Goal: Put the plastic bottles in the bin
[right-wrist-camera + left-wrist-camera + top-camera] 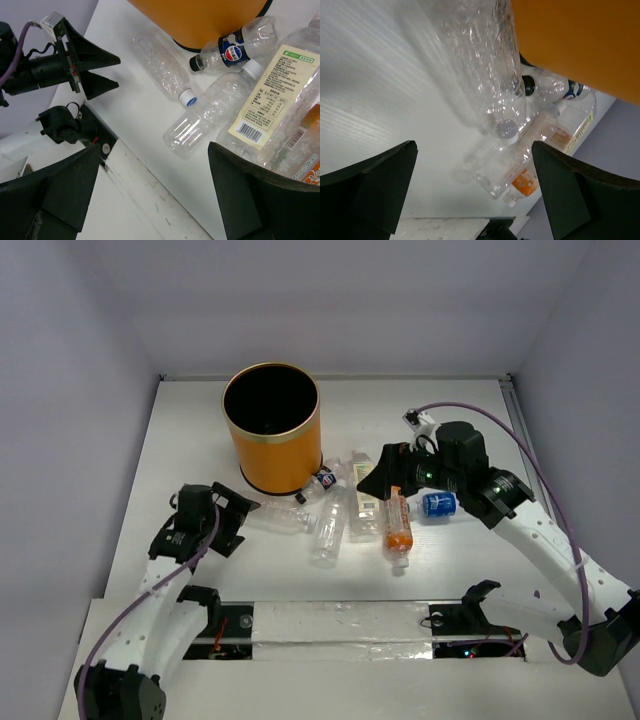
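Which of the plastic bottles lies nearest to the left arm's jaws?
The clear, unlabelled bottle with the blue cap, lying just right of the left arm's open jaws. Every other bottle lies farther right.

Robotics lab test cell: white table (190, 430) inside plain pale panels (60, 390), cabled robot arms (550, 540) at its edge.

Orange on the bin (275, 455), gold at the rim, black inside. Clear bottles (328, 525) mostly; orange-labelled bottle (399, 528) with a white cap, blue-labelled bottle (438, 504), pale-labelled bottle (265, 100) with green print and a black barcode. White tabletop (190, 440), faintly grained.
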Controlling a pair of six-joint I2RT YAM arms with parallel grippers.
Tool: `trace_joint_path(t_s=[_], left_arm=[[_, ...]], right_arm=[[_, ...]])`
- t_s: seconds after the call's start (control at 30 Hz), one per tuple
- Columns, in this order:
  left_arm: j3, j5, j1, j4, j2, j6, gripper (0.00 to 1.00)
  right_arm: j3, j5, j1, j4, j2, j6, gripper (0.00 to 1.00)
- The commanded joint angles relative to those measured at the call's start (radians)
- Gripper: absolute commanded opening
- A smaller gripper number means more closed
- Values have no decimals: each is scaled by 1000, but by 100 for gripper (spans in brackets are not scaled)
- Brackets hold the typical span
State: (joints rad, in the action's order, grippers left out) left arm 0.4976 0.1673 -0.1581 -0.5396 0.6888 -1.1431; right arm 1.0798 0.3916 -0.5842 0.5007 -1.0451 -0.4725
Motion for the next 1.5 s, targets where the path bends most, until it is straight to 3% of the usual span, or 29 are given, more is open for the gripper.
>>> trace_joint_path(t_s=[0.0,0.3,0.8,0.9,1.07,1.2,1.27,1.33,1.37,1.47], left_arm=[[2,-58,-8,148,82,2,99],[59,-155,-8,259,314,101,99],[59,-212,-38,394,478,112,99],[49,-235,-47,403,497,115,92],[33,-249,-47,441,505,77,76],[33,-249,-47,431,482,65,75],[24,-247,-47,426,469,62,75],[16,-247,-47,423,454,65,66],[9,-250,-47,409,446,65,54],[6,-262,-47,368,404,83,46]], right_arm=[[-1,1,-9,-28,-4,32,94],[-3,43,-9,-11,-23,52,98],[-38,52,-9,-27,-36,66,99],[-55,21,-9,-36,-33,63,98],[-92,-52,-9,-57,-59,58,89],[-77,-147,-9,-45,-114,61,91],[-41,-186,-9,-22,-164,67,97],[-11,-247,-9,-7,-196,74,100],[18,-270,0,-1,-226,81,100],[58,-341,13,10,-291,97,100]])
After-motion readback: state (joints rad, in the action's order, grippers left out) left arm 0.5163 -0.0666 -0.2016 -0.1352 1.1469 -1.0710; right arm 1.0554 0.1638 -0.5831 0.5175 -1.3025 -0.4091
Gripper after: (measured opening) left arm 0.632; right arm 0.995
